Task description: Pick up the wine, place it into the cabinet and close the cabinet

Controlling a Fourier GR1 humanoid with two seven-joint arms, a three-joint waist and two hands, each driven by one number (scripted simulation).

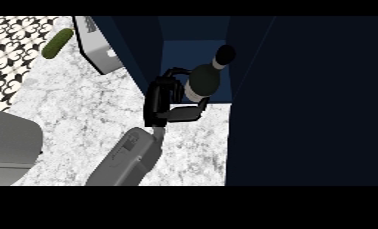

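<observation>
1 hand (168, 104) (the left) is being curled around the wine (204, 80), fingers clamped on the bottle, which is being held tilted at the open cabinet (193, 48) mouth.

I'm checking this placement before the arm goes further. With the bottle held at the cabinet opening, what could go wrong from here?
1. The hand is curled round the wine bottle just at the cabinet opening, close to the left wall; the fingers could catch it going in.
2. The bottle is tilted, neck toward the back, so it may tip when set down.
3. The open door stands close on the right; the bottle could knock it.
</observation>
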